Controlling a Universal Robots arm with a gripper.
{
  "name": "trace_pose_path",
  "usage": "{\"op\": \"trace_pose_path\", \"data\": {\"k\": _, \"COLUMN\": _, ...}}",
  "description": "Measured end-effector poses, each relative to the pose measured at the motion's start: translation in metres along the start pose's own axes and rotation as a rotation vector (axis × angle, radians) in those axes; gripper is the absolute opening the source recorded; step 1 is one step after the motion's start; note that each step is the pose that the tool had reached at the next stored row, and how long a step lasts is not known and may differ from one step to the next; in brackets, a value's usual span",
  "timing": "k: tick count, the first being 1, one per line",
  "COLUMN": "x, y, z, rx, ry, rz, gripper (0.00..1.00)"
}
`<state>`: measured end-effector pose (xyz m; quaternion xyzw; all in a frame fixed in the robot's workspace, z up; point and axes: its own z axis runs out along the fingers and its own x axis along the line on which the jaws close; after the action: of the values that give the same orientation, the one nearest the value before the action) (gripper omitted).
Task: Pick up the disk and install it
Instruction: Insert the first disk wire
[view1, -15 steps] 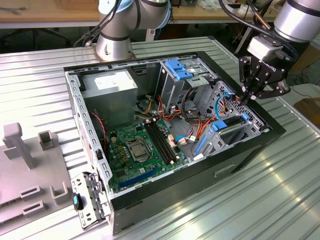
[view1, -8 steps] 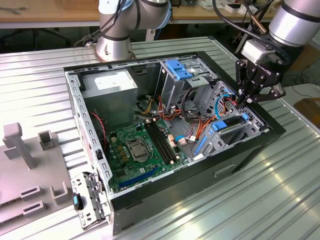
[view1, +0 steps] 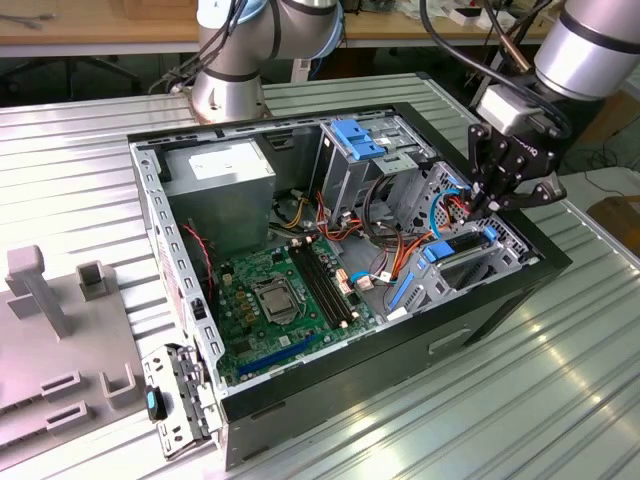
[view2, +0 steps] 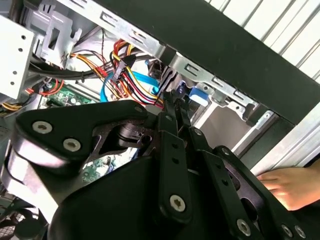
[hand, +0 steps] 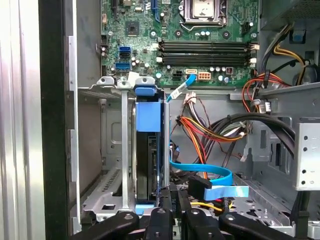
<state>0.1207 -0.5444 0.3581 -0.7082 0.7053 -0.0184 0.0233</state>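
Inside the open computer case (view1: 560, 262), the disk (hand: 148, 150) sits on edge in the metal drive cage (hand: 107, 150), its blue carrier rail facing up.

Detail: the gripper (view1: 487, 205) hangs just over the cage end near the case's front wall, at the exterior view's right; in the first wrist view its black fingertips (hand: 165, 197) stand close together by the disk's near end, though whether they pinch the rail cannot be told. Beside the disk run a flat blue data cable (hand: 210, 175) and a bundle of red, orange and yellow wires (hand: 197, 127). Beyond lies the green motherboard (view1: 265, 300). A hand (view2: 292, 185) rests on the ribbed table (view1: 500, 400) outside the case.
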Motion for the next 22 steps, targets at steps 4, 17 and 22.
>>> {"op": "trace_pose_path", "data": {"k": 4, "x": 0.0107, "y": 0.0059, "z": 0.0013, "rx": 0.0081, "ry": -0.0163, "rz": -0.005, "gripper": 0.16}}
{"op": "trace_pose_path", "data": {"k": 17, "x": 0.0146, "y": 0.0145, "z": 0.0058, "rx": 0.0231, "ry": -0.0192, "rz": 0.000, "gripper": 0.16}}
{"op": "trace_pose_path", "data": {"k": 22, "x": 0.0156, "y": 0.0146, "z": 0.0067, "rx": 0.0231, "ry": -0.0152, "rz": -0.002, "gripper": 0.16}}
